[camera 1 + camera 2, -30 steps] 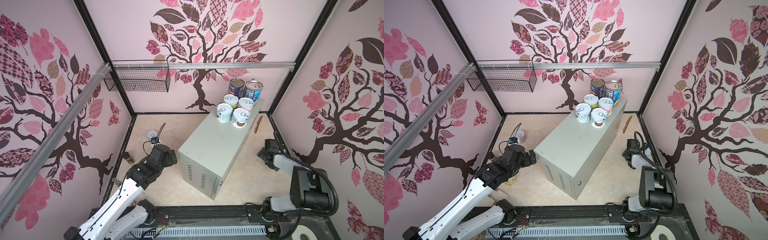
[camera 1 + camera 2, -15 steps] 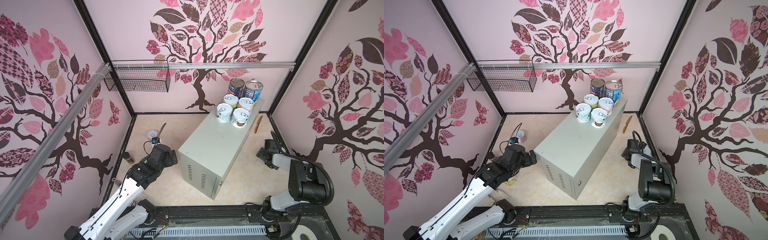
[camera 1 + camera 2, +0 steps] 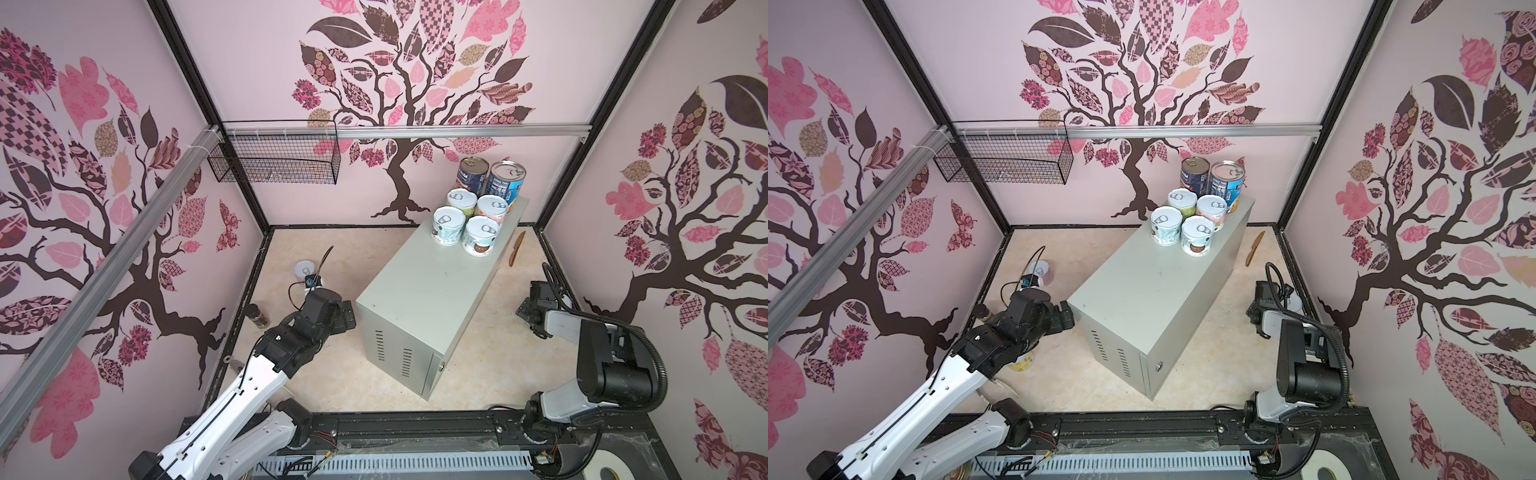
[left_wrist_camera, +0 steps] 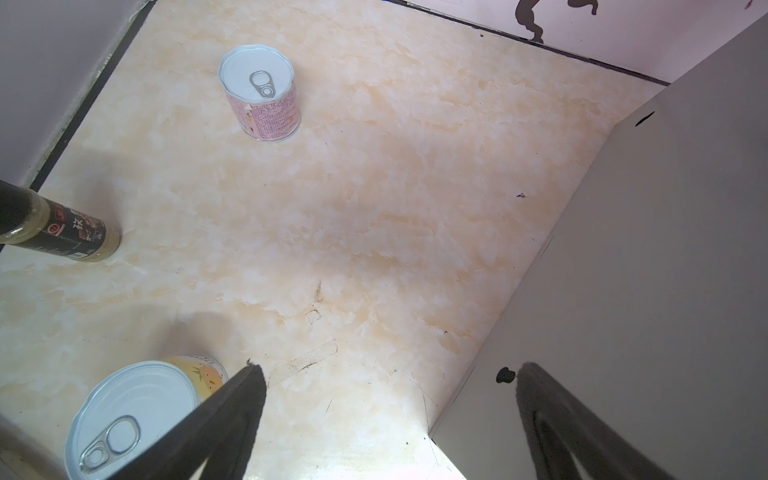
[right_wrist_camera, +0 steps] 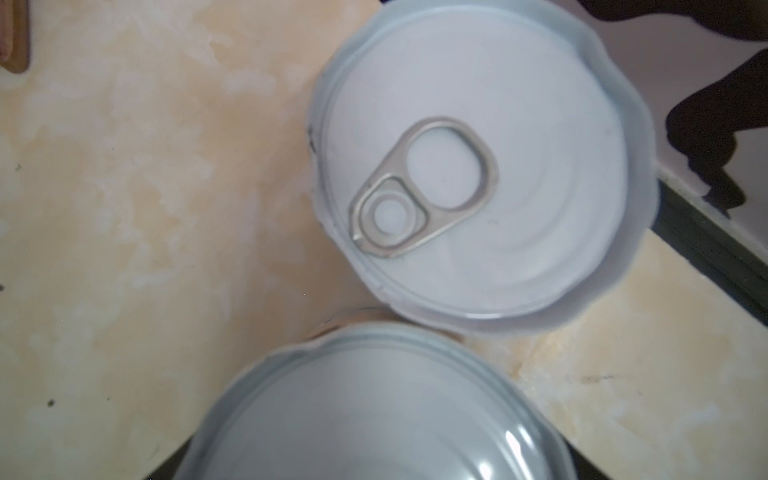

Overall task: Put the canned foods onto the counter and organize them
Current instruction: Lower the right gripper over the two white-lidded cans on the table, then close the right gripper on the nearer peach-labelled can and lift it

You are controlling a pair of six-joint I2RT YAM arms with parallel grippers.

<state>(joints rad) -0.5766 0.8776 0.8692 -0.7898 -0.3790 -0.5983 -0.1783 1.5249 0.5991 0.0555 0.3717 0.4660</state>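
Note:
The counter (image 3: 428, 299) is a long grey metal box on the floor. Six canned foods stand at its far end: two tall blue ones (image 3: 473, 174) and several short pastel ones (image 3: 449, 226). A pink can (image 4: 259, 93) and a yellow can (image 4: 137, 415) stand on the floor to the left. My left gripper (image 4: 390, 399) is open and empty beside the counter's near corner. My right gripper (image 3: 528, 311) hangs low by the right wall, over two cans. One lid (image 5: 374, 407) fills the space at its jaws, hiding the fingers, and the other can (image 5: 482, 174) is just beyond.
A small dark jar (image 4: 62, 232) stands by the left wall. A wooden knife (image 3: 516, 248) lies on the floor right of the counter. A black wire basket (image 3: 274, 160) hangs on the back rail. The right wall is close to the right gripper.
The right arm has shifted a little by the right wall, its wrist slightly nearer the front. The left arm and the cans on the counter have barely moved.

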